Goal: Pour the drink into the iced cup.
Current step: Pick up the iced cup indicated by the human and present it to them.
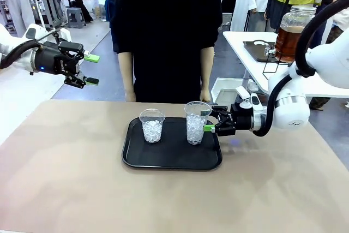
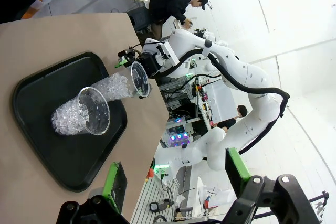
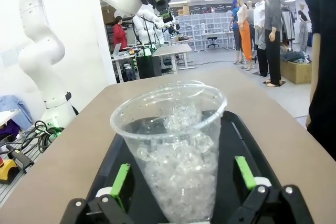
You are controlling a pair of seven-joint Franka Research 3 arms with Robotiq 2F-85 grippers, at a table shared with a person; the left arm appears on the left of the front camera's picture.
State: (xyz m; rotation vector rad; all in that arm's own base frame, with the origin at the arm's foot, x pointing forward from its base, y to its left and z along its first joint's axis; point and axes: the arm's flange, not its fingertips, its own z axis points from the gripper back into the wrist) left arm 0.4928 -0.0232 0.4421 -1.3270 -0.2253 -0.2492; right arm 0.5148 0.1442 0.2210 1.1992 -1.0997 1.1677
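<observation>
Drink (image 1: 288,45): amber-brown, inside a lidded glass dispenser jar (image 1: 299,17) on a white table (image 1: 235,39) at far right, past the right arm and well apart from the tray. On the tan table (image 1: 65,184), a black tray (image 1: 172,162) with 2 clear cups of ice, both upright: left iced cup (image 1: 152,125) and right iced cup (image 1: 197,122), near each other but not touching. No drink seen in either cup, only ice. Right claw (image 1: 210,119) low over the tray's right edge, spread wide, 1 green pad on either side of the right iced cup, a gap visible between each pad and the cup wall in the right wrist view, nothing pinched. Left claw (image 1: 91,69) raised at the left, higher than the cups, well apart from the tray, spread and empty. Person (image 1: 163,31) in black standing at the far edge, 1 hand (image 1: 205,95) hanging just behind the right iced cup
</observation>
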